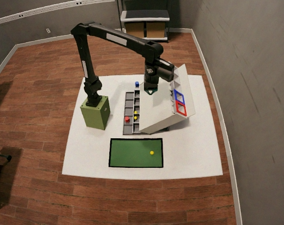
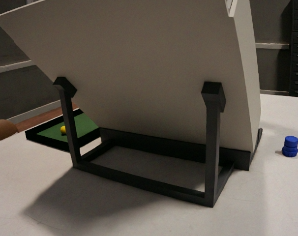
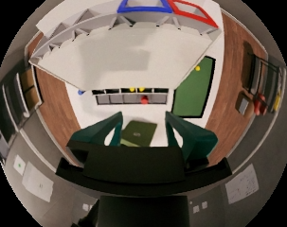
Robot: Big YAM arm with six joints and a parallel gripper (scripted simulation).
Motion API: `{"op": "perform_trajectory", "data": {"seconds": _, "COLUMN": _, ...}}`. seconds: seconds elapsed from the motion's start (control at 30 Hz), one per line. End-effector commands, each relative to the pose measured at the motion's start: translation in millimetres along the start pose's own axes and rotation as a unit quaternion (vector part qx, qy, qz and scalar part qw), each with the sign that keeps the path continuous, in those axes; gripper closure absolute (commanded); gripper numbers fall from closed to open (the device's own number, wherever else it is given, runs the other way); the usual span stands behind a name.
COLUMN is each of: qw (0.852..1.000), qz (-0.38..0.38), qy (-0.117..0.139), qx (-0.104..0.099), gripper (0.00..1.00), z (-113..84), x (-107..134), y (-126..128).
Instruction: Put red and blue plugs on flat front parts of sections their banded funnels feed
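Note:
My gripper (image 1: 150, 93) (image 3: 143, 114) is open and empty, high over the slanted white cover (image 1: 156, 106) (image 3: 115, 57). The blue-banded funnel (image 1: 175, 94) (image 3: 145, 8) and red-banded funnel (image 1: 176, 106) (image 3: 208, 15) are side by side on top, red at the marble tray's end. The red plug (image 1: 127, 119) (image 3: 144, 100) stands on the flat front part of the second section from that end. One yellow marble (image 1: 135, 117) (image 3: 141, 89) lies in that section, another (image 1: 135, 112) (image 3: 132, 89) in the middle section. The blue plug (image 1: 137, 84) (image 2: 290, 146) (image 3: 80, 92) stands on the table past the far end. The pipes are hidden.
The green marble tray (image 1: 130, 152) (image 2: 85, 124) (image 3: 188, 96) holds one yellow marble (image 1: 152, 153) (image 2: 63, 130) (image 3: 198, 68). A dark frame (image 2: 212, 142) props the cover from behind. The arm's green base block (image 1: 94, 116) (image 3: 140, 132) stands facing the section row.

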State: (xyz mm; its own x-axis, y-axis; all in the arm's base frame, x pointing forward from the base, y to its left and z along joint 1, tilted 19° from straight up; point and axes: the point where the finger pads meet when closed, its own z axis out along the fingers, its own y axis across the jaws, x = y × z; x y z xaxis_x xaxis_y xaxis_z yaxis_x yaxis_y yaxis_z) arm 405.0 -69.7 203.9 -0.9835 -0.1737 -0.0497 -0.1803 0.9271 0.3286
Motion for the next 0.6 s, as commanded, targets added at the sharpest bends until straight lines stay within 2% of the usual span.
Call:
{"op": "perform_trajectory", "data": {"seconds": 0.0, "qw": 1.0, "qz": -0.01, "qy": -0.007, "qx": 0.005, "gripper": 0.44, "z": -4.5, "x": -6.2, "y": -1.2}}
{"op": "perform_trajectory", "data": {"seconds": 0.47, "qw": 0.999, "qz": 0.002, "qy": -0.041, "qx": 0.006, "gripper": 0.44, "z": 4.4, "x": 16.7, "y": 8.5}}
{"op": "perform_trajectory", "data": {"seconds": 0.57, "qw": 0.998, "qz": 0.004, "qy": -0.058, "qx": 0.006, "gripper": 0.44, "z": 11.4, "x": 28.3, "y": 12.5}}
